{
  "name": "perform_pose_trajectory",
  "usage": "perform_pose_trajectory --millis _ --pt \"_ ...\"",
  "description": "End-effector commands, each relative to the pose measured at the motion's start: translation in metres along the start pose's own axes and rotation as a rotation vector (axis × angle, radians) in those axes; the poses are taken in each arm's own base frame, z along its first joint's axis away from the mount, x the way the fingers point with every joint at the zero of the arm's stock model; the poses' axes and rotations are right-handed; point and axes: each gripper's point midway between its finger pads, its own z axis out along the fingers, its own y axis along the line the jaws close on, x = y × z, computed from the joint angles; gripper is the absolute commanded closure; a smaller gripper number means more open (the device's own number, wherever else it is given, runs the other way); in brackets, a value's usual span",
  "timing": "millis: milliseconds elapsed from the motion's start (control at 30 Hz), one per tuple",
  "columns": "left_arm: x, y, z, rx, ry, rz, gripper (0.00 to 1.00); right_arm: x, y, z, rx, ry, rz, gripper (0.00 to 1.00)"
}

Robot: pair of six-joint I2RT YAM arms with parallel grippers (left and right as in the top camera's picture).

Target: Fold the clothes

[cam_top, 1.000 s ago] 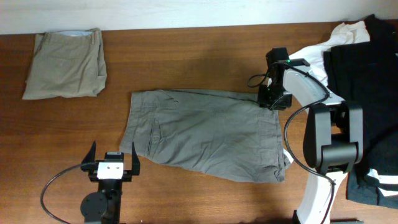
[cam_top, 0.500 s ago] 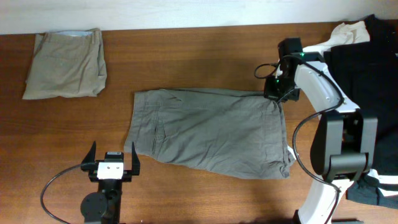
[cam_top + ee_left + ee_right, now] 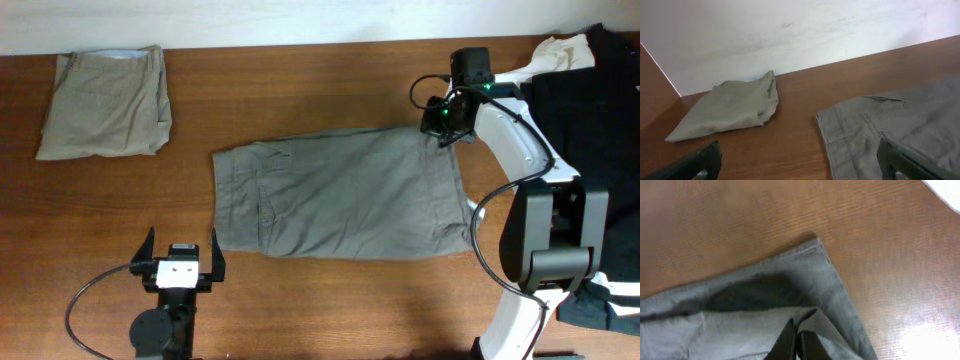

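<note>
A folded khaki garment point(image 3: 103, 103) lies well to the left of the grey shorts point(image 3: 340, 195) and farther back, flat on the wooden table point(image 3: 330, 80). From the left wrist camera I see it in front of the pale wall, its layers stacked and the near edges slightly uneven.

My left gripper point(image 3: 181, 262) sits just beside the shorts' front left corner. Its jaws are spread wide, with nothing between them. Only the dark fingertips point(image 3: 700, 160) show at the bottom corners of the wrist view, with the shorts' left edge and a pocket seam ahead of them.

The grey shorts are spread flat and wrinkled across the middle of the table, long side running left to right.

My right gripper point(image 3: 445, 128) is at the shorts' back right corner. In its wrist view the two fingers point(image 3: 786, 342) are pinched tight on a raised fold of the grey cloth, just inside the hemmed corner.

To the right of the shorts, beyond the right arm, a heap of black and white clothes point(image 3: 585, 100) covers the table's end.
</note>
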Motion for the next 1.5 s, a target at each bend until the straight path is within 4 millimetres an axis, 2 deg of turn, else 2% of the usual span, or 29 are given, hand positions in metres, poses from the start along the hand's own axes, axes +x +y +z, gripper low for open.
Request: perform_pose_trajectory --millis 0,33,67,133,300,367,433,567,600,667,700,767,800,833,900,1033,1133,1200,1233,1267,1300,1400,1467 --pt "0.001 -0.001 0.0 0.009 0.001 0.012 0.01 -0.01 -0.001 0.006 -0.005 -0.027 0.011 0.94" --pt "0.001 -0.001 0.0 0.009 0.001 0.012 0.01 -0.011 -0.001 0.006 -0.002 -0.029 0.011 0.69" --pt "0.001 -0.001 0.0 0.009 0.001 0.012 0.01 -0.011 -0.003 0.005 0.0 -0.028 0.009 0.01" --pt "0.001 -0.001 0.0 0.009 0.001 0.012 0.01 -0.009 -0.013 -0.002 0.021 0.001 0.019 0.01" --pt "0.001 -0.001 0.0 0.005 0.002 0.013 0.01 -0.013 -0.058 -0.045 0.119 0.074 0.108 0.01" --pt "0.003 0.012 0.0 -0.069 0.015 0.012 0.01 -0.002 -0.083 -0.055 0.153 0.135 0.16 0.01" --pt "0.003 0.012 0.0 -0.07 0.013 0.012 0.01 0.006 -0.096 -0.057 0.168 0.173 0.161 0.01" --pt "0.002 0.012 0.0 -0.071 0.008 0.012 0.01 0.01 -0.098 -0.058 0.17 0.19 0.146 0.01" --pt "-0.003 0.012 0.0 -0.066 -0.011 0.003 0.01 0.009 -0.096 -0.058 0.163 0.19 0.146 0.01" --pt "-0.018 -0.002 -0.001 0.023 -0.08 -0.053 0.01 0.01 -0.095 -0.058 0.155 0.192 0.148 0.01" --pt "-0.031 -0.006 -0.002 0.056 -0.134 -0.09 0.01 0.01 -0.095 -0.058 0.155 0.192 0.148 0.01" --pt "-0.082 0.003 -0.014 0.04 -0.336 -0.11 0.01 0.009 -0.095 -0.058 0.155 0.19 0.152 0.01" --pt "-0.098 0.006 -0.02 0.032 -0.38 -0.11 0.01 0.008 -0.094 -0.058 0.15 0.187 0.155 0.01" --pt "-0.105 0.01 -0.021 0.023 -0.372 -0.132 0.01 0.008 -0.092 -0.057 0.144 0.185 0.155 0.01" --pt "-0.104 0.01 -0.01 0.045 -0.248 -0.159 0.01 0.007 -0.092 -0.057 0.142 0.181 0.155 0.01" --pt "-0.105 -0.002 0.036 0.161 0.053 -0.174 0.01 0.006 -0.092 -0.057 0.141 0.178 0.154 0.01" --pt "-0.089 -0.045 0.088 0.437 0.372 -0.249 0.01 0.007 -0.092 -0.057 0.141 0.179 0.155 0.01" --pt "-0.077 -0.073 0.103 0.603 0.473 -0.316 0.01 0.008 -0.092 -0.056 0.141 0.183 0.155 0.02" --pt "-0.063 -0.086 0.116 0.674 0.532 -0.356 0.01 0.009 -0.093 -0.056 0.142 0.187 0.155 0.01" --pt "-0.038 -0.091 0.131 0.675 0.604 -0.377 0.01 0.012 -0.093 -0.055 0.145 0.195 0.156 0.01" --pt "-0.021 -0.092 0.138 0.66 0.666 -0.408 0.01 0.013 -0.093 -0.055 0.146 0.2 0.156 0.02" --pt "0.025 -0.088 0.147 0.618 0.865 -0.528 0.01 0.015 -0.094 -0.054 0.149 0.209 0.157 0.01" --pt "0.055 -0.071 0.15 0.537 1.0 -0.555 0.01 0.015 -0.094 -0.054 0.148 0.209 0.157 0.01"
